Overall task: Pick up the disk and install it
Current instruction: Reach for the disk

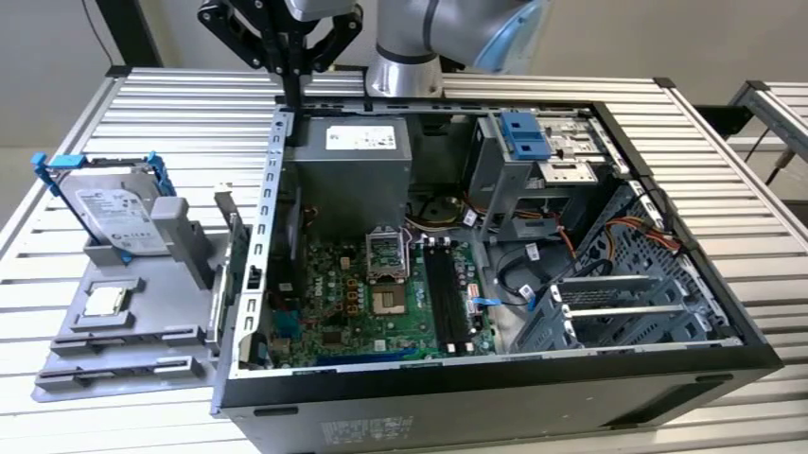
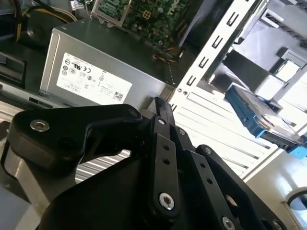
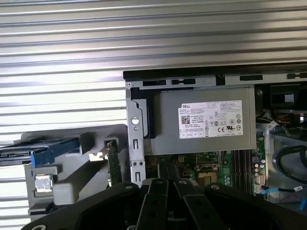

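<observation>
One black linkage gripper (image 1: 293, 104), jaws together and empty, hangs at the open computer case's (image 1: 505, 409) edge; the silver rectangular blue-railed metal disk (image 1: 120, 219) stands well apart from the jaws (upright in a grey plastic holder (image 1: 139, 322)).

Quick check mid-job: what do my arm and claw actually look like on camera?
The arm is a smooth silver-grey tube with a light blue cap on one joint. The claw is matte black, built of flat linked bars pinned with round silver fasteners and tapering to two slim fingers.
</observation>
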Robot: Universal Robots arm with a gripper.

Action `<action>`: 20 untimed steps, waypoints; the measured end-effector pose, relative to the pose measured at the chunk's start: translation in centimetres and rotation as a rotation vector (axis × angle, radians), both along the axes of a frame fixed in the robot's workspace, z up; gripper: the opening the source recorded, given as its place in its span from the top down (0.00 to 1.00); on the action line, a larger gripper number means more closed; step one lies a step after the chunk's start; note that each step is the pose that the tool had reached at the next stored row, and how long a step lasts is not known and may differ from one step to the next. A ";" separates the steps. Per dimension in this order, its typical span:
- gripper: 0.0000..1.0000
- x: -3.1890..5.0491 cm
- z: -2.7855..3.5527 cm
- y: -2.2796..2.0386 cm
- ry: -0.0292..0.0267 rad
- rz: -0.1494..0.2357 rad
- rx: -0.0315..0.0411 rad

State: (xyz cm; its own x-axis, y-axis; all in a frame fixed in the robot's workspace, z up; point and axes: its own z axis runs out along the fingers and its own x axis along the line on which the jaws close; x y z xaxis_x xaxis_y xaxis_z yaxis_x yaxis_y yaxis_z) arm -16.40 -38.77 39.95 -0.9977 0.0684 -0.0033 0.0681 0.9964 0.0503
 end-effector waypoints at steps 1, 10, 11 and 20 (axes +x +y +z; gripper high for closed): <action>1.00 -0.21 0.00 0.14 0.0001 0.000 0.0000; 1.00 -2.05 -0.01 1.82 0.0002 0.002 0.0000; 1.00 -2.27 -0.01 1.94 0.0001 0.002 0.0000; 1.00 -5.68 -0.03 2.16 0.0000 0.004 0.0001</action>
